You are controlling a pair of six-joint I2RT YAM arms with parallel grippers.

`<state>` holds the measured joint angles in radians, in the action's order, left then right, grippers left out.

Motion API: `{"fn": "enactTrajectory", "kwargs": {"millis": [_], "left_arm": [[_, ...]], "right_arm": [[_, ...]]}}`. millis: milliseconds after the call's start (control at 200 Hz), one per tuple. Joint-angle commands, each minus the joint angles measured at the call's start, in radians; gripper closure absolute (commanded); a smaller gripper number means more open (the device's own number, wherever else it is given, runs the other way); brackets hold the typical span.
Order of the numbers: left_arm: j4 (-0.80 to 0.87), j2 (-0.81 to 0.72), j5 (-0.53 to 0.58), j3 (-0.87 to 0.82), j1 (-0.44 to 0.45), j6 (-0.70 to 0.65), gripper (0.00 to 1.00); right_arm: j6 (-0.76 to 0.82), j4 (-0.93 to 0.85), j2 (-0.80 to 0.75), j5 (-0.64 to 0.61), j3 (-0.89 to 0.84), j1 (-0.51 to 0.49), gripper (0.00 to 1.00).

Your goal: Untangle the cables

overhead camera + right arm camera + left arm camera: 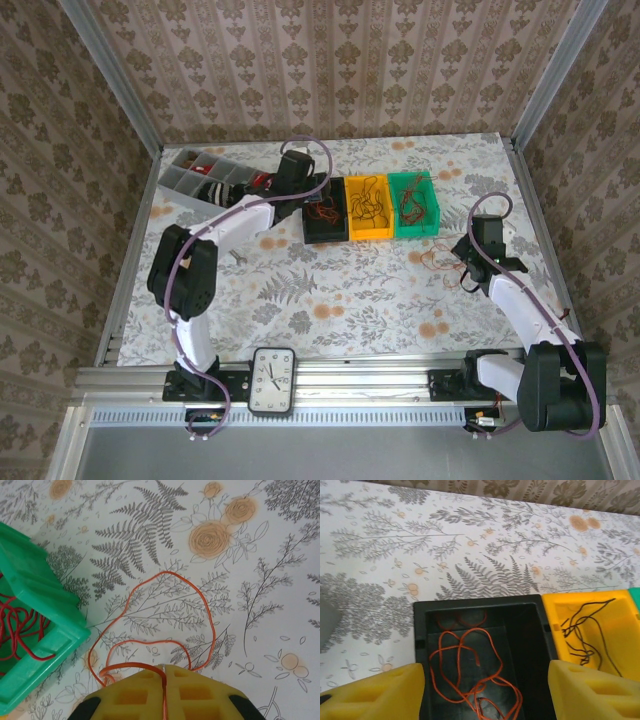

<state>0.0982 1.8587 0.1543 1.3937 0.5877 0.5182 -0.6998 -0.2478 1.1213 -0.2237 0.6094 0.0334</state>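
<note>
My left gripper [485,696] hangs open over the black bin [422,630], its yellow fingers [375,692] wide apart and holding nothing. An orange cable [451,650] lies looped on that bin's floor below the jaws. In the top view the left gripper [318,196] sits at the black bin [325,234]. My right gripper [164,676] is shut on a thin orange cable [201,596], which runs up between the pads and loops out over the table. From above, the right gripper [466,266] is right of the bins, with the orange cable [436,259] beside it.
A yellow bin [370,232] holds dark cable [585,630], and a green bin [415,228] holds red cable [20,625]. The green bin's corner [50,615] is close to the left of my right gripper. A grey compartment box [180,180] stands back left. A clock [273,380] sits on the front rail.
</note>
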Motion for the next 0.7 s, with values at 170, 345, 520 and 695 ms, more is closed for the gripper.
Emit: {"fn": "enactTrajectory", "kwargs": {"millis": [170, 345, 520, 695], "left_arm": [[0.005, -0.161, 0.081, -0.138, -0.011, 0.024, 0.32], [0.006, -0.215, 0.095, -0.215, -0.019, 0.062, 0.33], [-0.017, -0.244, 0.105, -0.270, -0.025, 0.091, 0.33], [-0.020, -0.252, 0.113, -0.287, -0.028, 0.097, 0.34]], "right_arm": [[-0.079, -0.156, 0.136, 0.064, 0.089, -0.005, 0.57], [-0.080, -0.190, 0.233, 0.086, 0.149, -0.003, 0.42], [-0.093, -0.227, 0.345, 0.110, 0.195, 0.002, 0.42], [-0.109, -0.247, 0.404, 0.137, 0.208, 0.002, 0.43]]}}
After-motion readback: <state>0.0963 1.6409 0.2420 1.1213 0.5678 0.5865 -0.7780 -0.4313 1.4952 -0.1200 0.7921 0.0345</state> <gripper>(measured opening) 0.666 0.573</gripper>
